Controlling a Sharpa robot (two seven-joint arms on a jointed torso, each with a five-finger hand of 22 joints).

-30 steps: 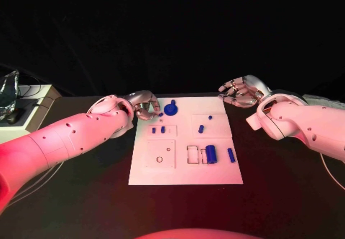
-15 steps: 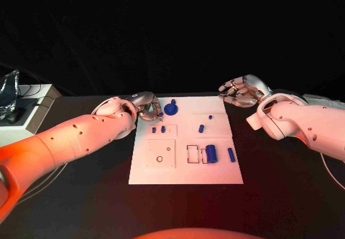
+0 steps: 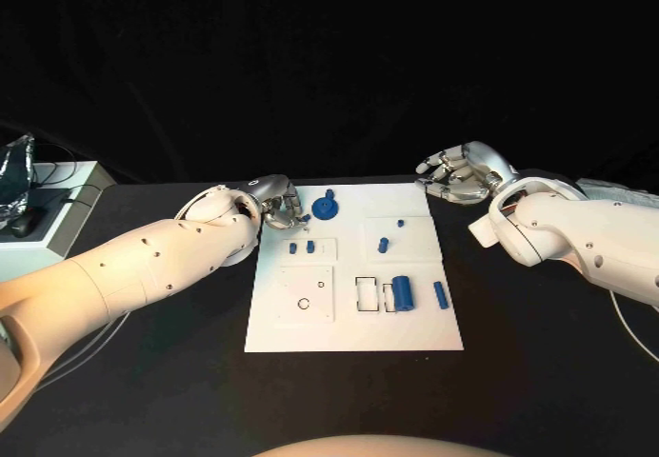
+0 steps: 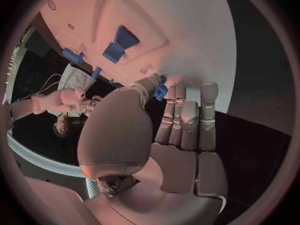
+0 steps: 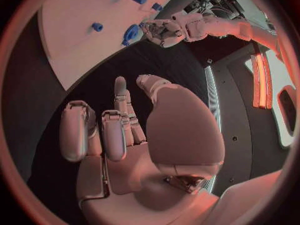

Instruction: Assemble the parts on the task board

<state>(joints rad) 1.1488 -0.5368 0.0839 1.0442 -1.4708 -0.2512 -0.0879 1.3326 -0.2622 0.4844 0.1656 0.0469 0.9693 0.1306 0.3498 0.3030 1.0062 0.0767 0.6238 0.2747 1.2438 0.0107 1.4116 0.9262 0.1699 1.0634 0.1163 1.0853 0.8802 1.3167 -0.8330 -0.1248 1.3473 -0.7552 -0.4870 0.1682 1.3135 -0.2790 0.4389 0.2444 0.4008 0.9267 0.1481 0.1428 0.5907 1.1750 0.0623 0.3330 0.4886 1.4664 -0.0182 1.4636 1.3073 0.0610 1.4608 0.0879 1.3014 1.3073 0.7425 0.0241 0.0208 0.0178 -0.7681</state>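
Several blue parts sit on your task board (image 3: 412,328), the white plate at mid-surface (image 3: 549,381): a round part (image 3: 326,207) at the far edge, two small pegs (image 3: 302,248), a cylinder (image 3: 403,291) and a bar (image 3: 441,295) nearer you. Your left robot hand (image 3: 282,203) is at the board's far left corner, closing in on a small blue part (image 4: 161,91) with thumb and fingertips. Your right robot hand (image 3: 465,175) hovers off the far right corner, fingers curled loosely, holding nothing.

Blue parts (image 3: 403,288) lie on white task board (image 3: 412,333)
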